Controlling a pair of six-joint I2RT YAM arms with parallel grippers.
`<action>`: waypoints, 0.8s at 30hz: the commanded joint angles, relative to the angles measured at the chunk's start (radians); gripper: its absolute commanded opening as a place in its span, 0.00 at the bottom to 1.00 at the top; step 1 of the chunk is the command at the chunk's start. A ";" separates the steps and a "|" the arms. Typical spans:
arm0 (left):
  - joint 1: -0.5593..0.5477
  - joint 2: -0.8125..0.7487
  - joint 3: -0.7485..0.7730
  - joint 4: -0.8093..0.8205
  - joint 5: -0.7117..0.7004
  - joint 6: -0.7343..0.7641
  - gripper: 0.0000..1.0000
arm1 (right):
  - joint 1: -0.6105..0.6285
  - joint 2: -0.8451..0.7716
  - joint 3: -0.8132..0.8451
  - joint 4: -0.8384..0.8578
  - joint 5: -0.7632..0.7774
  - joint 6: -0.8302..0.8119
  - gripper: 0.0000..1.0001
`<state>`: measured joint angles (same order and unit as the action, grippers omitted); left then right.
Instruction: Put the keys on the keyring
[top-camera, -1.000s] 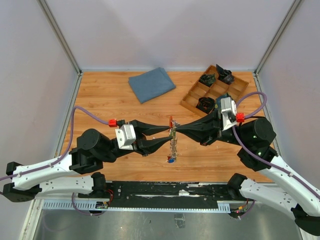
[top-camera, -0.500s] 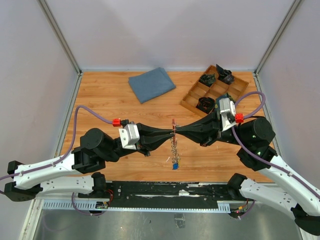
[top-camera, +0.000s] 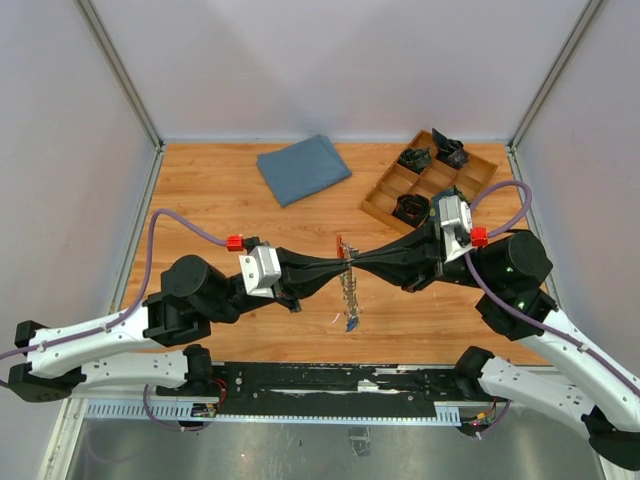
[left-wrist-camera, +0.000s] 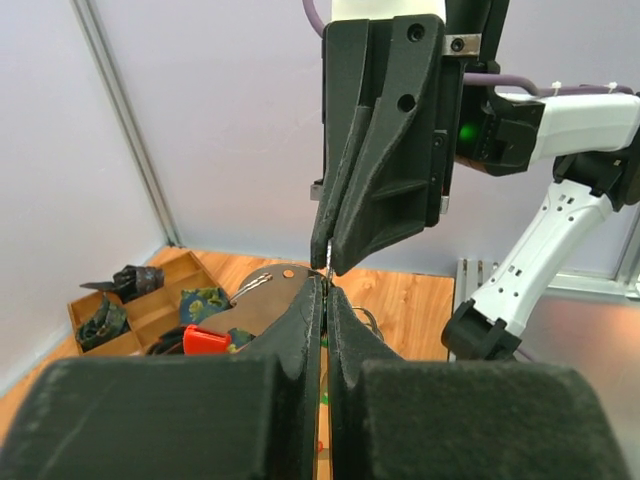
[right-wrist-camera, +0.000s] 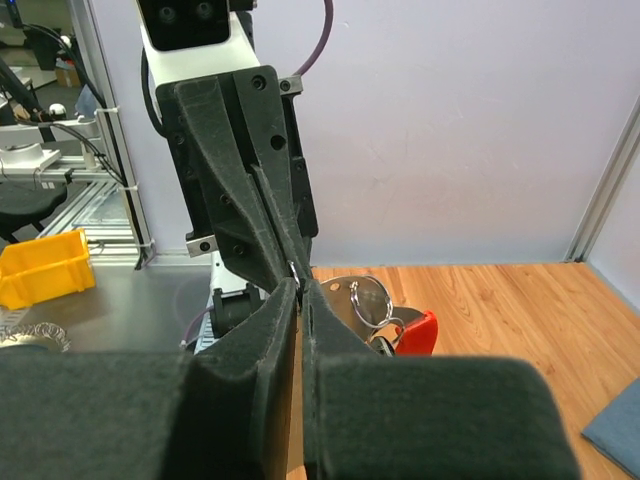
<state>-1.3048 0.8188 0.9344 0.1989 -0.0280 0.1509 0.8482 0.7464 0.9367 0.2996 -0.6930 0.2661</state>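
My left gripper (top-camera: 342, 264) and right gripper (top-camera: 353, 262) meet tip to tip above the middle of the table. Both are shut on a thin silver piece at the top of the bunch of keys (top-camera: 347, 298), which hangs down from them and ends in a blue tip. The red keyring (top-camera: 342, 244) sticks out just behind the fingertips. In the left wrist view my gripper (left-wrist-camera: 324, 285) is shut, with the keyring (left-wrist-camera: 205, 340) to its left. In the right wrist view my gripper (right-wrist-camera: 302, 288) is shut, with the keyring (right-wrist-camera: 418, 330) and a silver ring (right-wrist-camera: 372, 298) to its right.
A folded blue cloth (top-camera: 303, 168) lies at the back middle. A wooden compartment tray (top-camera: 384, 207) with dark items stands at the back right, close behind my right arm. Grey walls close in the table on three sides.
My left gripper was open around the top of the hanging keys a second ago and has since shut on them. The bunch swung slightly. The right gripper has kept its hold.
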 joint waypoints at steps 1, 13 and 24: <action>-0.001 0.019 0.075 -0.038 -0.065 0.026 0.01 | -0.009 -0.009 0.083 -0.106 -0.071 -0.075 0.10; -0.002 0.119 0.288 -0.501 -0.052 0.160 0.01 | -0.009 0.009 0.349 -0.758 -0.011 -0.431 0.32; -0.001 0.304 0.522 -0.882 -0.021 0.229 0.01 | -0.009 0.076 0.359 -0.888 -0.004 -0.580 0.35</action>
<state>-1.3056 1.1004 1.3808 -0.5514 -0.0650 0.3378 0.8482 0.8207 1.3239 -0.5468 -0.7025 -0.2371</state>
